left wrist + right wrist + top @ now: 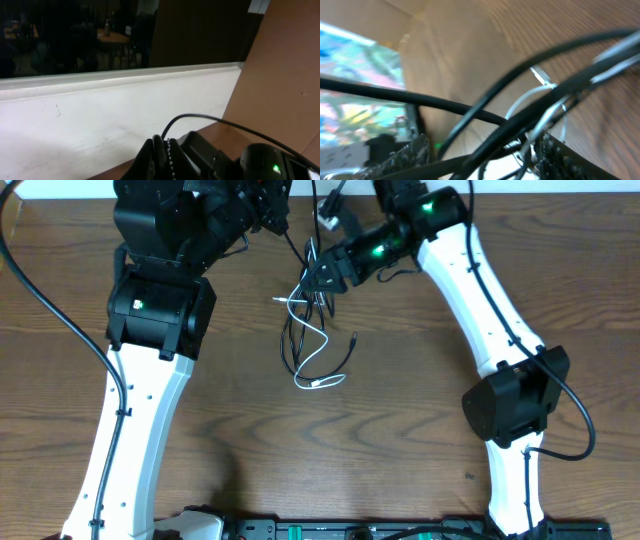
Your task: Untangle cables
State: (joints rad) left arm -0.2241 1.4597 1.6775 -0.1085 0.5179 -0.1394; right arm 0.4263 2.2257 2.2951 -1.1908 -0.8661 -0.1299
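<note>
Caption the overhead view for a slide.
Open right gripper at tangled black cable and white cable; left gripper pinches the black one.

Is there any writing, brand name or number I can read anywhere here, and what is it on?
No readable text anywhere.
Colourful panel, right wrist view: too blurred to read.
Black strip along the overhead view's bottom edge: markings too small.
Black cable, white cable: no print visible.

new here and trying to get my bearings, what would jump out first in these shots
A black cable and a white cable hang knotted together above the wooden table. The right pincer reaches into the knot's far end, jaws apart with strands running between them in its wrist view. The left pincer is shut, up by the far edge.
</note>
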